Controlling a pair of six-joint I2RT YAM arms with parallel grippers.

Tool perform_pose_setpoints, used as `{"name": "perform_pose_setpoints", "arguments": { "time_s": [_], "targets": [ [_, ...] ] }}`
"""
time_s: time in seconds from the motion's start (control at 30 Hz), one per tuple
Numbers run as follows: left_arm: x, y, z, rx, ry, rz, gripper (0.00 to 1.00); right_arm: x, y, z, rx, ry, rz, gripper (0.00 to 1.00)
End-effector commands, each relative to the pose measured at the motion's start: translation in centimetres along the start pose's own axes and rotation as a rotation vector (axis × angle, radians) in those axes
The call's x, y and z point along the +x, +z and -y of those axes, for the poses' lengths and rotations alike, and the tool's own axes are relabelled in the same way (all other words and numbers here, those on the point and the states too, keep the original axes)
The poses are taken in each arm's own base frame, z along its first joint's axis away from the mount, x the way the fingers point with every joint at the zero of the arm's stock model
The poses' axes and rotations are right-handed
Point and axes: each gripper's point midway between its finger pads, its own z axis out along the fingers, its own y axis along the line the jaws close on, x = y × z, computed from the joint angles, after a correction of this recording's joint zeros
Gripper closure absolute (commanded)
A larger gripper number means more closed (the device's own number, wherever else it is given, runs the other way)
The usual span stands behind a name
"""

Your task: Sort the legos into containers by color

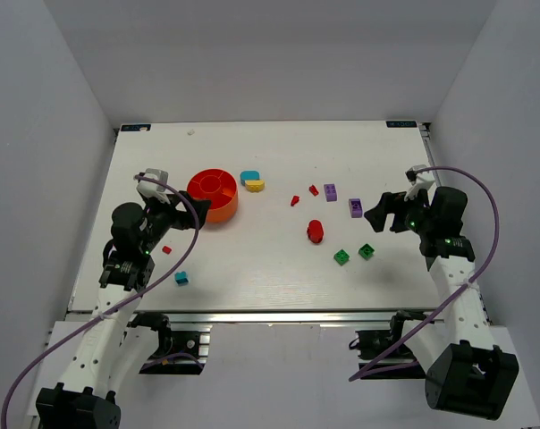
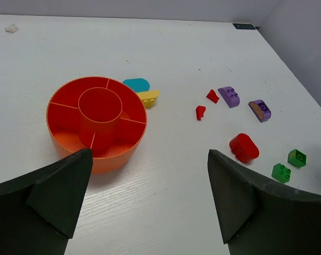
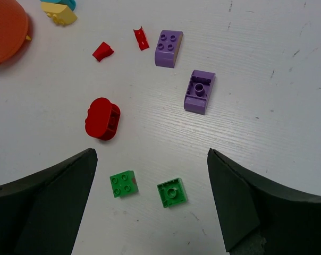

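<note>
Both jaws wide | white table (image 1: pixel 252 268), legos (image 1: pixel 316 231) scattered | plain grey walls (image 1: pixel 270 63)

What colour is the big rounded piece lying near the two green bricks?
The rounded piece is red, clearest in the right wrist view.

One white table (image 1: pixel 252 268) holds one round orange dish (image 1: pixel 223 213), and the dish has one central cup (image 2: pixel 99 103). There are eleven loose legos in all. Four are red (one large rounded piece (image 1: pixel 316 231) and three tiny bits (image 1: pixel 295 200) (image 1: pixel 313 189) (image 1: pixel 166 249)). There are two purple bricks (image 1: pixel 330 190) (image 1: pixel 356 207), two green bricks (image 1: pixel 341 257) (image 1: pixel 367 251), two teal pieces (image 1: pixel 249 177) (image 1: pixel 181 278) and one yellow piece (image 1: pixel 255 186). There are two robot arms (image 1: pixel 127 237) (image 1: pixel 444 223).
</note>
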Motion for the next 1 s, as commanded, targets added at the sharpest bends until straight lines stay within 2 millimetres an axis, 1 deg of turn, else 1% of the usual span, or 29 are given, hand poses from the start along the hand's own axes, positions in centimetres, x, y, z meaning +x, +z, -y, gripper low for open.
{"name": "perform_pose_setpoints", "arguments": {
  "time_s": [0.0, 0.07, 0.27, 0.3, 0.33, 0.37, 0.4, 0.43, 0.47, 0.5, 0.53, 0.57, 0.6, 0.63, 0.67, 0.7, 0.73, 0.77, 0.8, 0.83, 0.87, 0.9, 0.93, 0.97],
  "targets": [
    [-0.3, 0.0, 0.5, 0.027, -0.001, 0.014, 0.02, -2.1, -0.4, -0.7, -0.03, -0.007, 0.039, 0.11],
    [-0.3, 0.0, 0.5, 0.029, -0.002, 0.014, 0.02, -2.2, -0.6, -1.0, -0.041, -0.022, 0.047, 0.11],
    [-0.2, 0.0, 0.5, 0.027, -0.001, 0.013, 0.02, -1.5, -0.6, -1.5, -0.085, -0.072, 0.044, 0.11],
    [-0.3, 0.0, 0.5, 0.03, -0.001, 0.014, 0.02, -1.3, -0.6, -1.9, -0.111, -0.086, 0.042, 0.11],
    [-0.3, 0.0, 0.5, 0.03, -0.002, 0.014, 0.02, -0.8, -0.6, -2.2, -0.128, -0.097, 0.037, 0.11],
    [-0.3, 0.0, 0.5, 0.03, -0.001, 0.014, 0.02, -0.6, -0.7, -2.3, -0.142, -0.149, 0.041, 0.11],
    [-0.3, 0.0, 0.5, 0.029, -0.001, 0.014, 0.02, -0.2, -0.8, -2.9, -0.183, -0.183, 0.042, 0.11],
    [-0.3, -0.1, 0.5, 0.027, -0.004, 0.014, 0.02, 1.2, -0.7, -3.2, -0.215, -0.209, 0.03, 0.11],
    [-0.4, -0.1, 0.4, 0.019, -0.003, 0.018, 0.04, 1.5, -0.8, -3.4, -0.242, -0.3, 0.044, 0.11],
    [-0.3, -0.1, 0.3, 0.014, -0.01, 0.016, 0.12, 2.0, -0.8, -3.8, -0.266, -0.318, 0.043, 0.11],
    [-0.5, -0.1, 0.2, 0.01, -0.01, 0.019, 0.17, 2.2, -0.8, -3.8, -0.263, -0.321, 0.041, 0.11],
    [-0.6, -0.1, -0.2, -0.016, -0.009, 0.024, 0.23, 1.6, -0.9, -3.7, -0.249, -0.329, 0.049, 0.11],
    [-0.6, -0.1, -0.5, -0.034, -0.016, 0.021, 0.37, 1.4, -0.9, -3.2, -0.218, -0.32, 0.04, 0.11],
    [-0.8, -0.3, -0.8, -0.057, -0.018, 0.03, 0.45, 1.0, -0.8, -3.0, -0.204, -0.321, 0.034, 0.11],
    [-0.9, -0.4, -1.7, -0.111, -0.034, 0.039, 0.53, 0.5, -0.9, -2.8, -0.191, -0.325, 0.025, 0.11],
    [-0.9, -0.5, -2.2, -0.146, -0.044, 0.045, 0.69, 0.4, -1.0, -2.8, -0.191, -0.326, 0.016, 0.11],
    [-1.1, -0.6, -2.8, -0.18, -0.053, 0.048, 0.72, 0.3, -0.8, -3.0, -0.203, -0.325, 0.012, 0.11],
    [-0.7, -0.6, -3.4, -0.217, -0.064, 0.032, 0.74, 0.8, -0.7, -3.5, -0.239, -0.307, -0.006, 0.11],
    [-0.6, -0.6, -4.2, -0.264, -0.083, 0.029, 0.74, 1.2, -0.7, -4.0, -0.275, -0.296, -0.014, 0.11],
    [-0.5, -0.4, -4.9, -0.293, -0.095, 0.019, 0.69, 1.5, -0.8, -4.9, -0.339, -0.321, -0.014, 0.11],
    [-0.5, 0.1, -5.7, -0.325, -0.114, -0.01, 0.6, 1.9, -0.9, -5.6, -0.389, -0.323, -0.023, 0.11],
    [0.3, 0.1, -6.6, -0.386, -0.143, -0.053, 0.46, 1.8, -1.4, -6.7, -0.442, -0.313, -0.024, 0.11],
    [0.6, 0.3, -7.3, -0.428, -0.15, -0.079, 0.38, 1.7, -1.6, -6.9, -0.445, -0.288, -0.027, 0.11],
    [-0.1, 0.2, -8.0, -0.473, -0.156, -0.097, 0.32, 1.3, -1.6, -6.8, -0.429, -0.292, -0.021, 0.11]
  ]
}}
